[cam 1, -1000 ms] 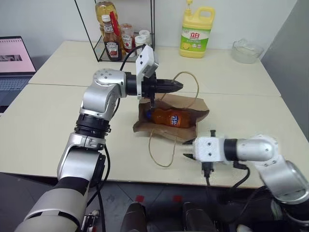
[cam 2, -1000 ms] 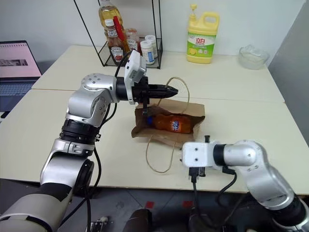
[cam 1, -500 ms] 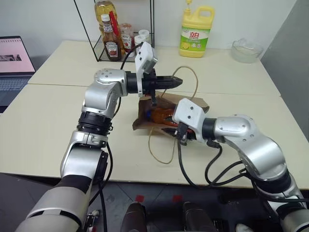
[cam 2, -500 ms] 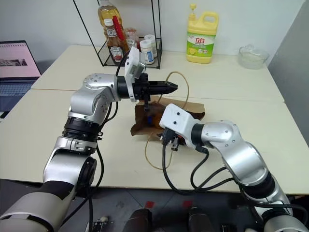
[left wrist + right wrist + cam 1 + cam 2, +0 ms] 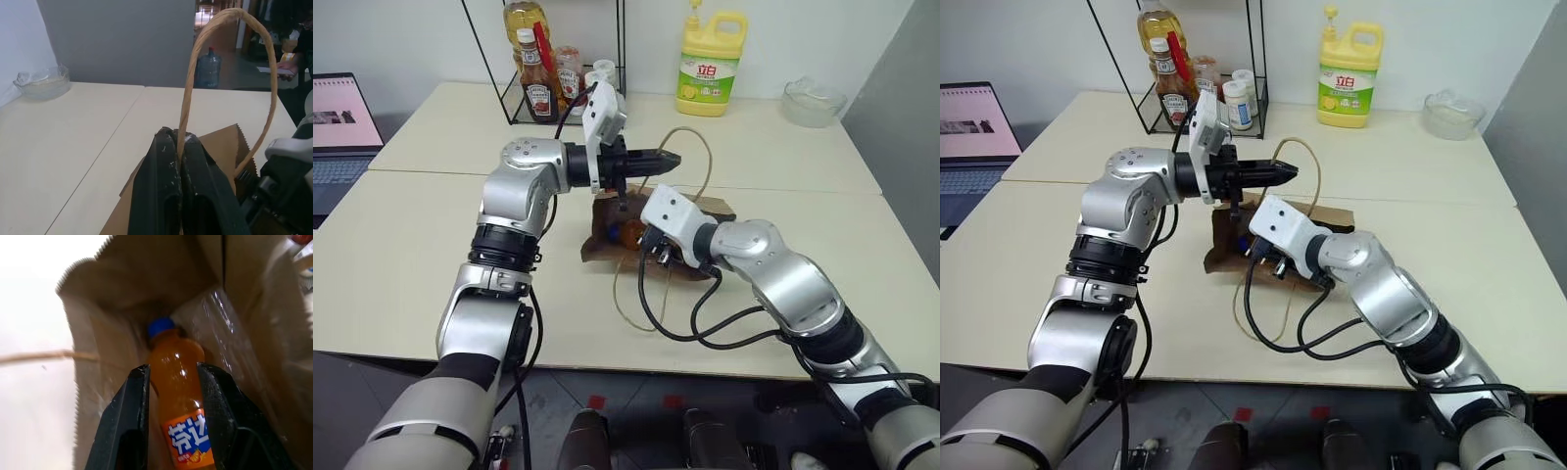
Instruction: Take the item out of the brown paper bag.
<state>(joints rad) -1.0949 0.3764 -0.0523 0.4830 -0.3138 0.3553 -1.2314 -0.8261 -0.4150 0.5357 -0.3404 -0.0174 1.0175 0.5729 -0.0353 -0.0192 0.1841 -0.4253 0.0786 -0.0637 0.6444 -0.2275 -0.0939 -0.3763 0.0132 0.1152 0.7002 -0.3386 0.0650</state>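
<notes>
Right wrist view: my right gripper (image 5: 171, 396) sits inside the mouth of the brown paper bag (image 5: 93, 323), its black fingers part open above the item (image 5: 178, 382), not yet down along its flanks. The item is a small orange plastic bottle, smooth and glossy, with a blue cap pointing deeper into the bag and a printed label near the fingers. The bag is matte creased kraft with a saw-toothed rim, standing upright on the pale table (image 5: 411, 225). My left gripper (image 5: 178, 147), jaws pinched on the upper loop handle (image 5: 230, 58) of thin twisted tan cord, holds it up, I judge to keep the mouth open for the reach.
</notes>
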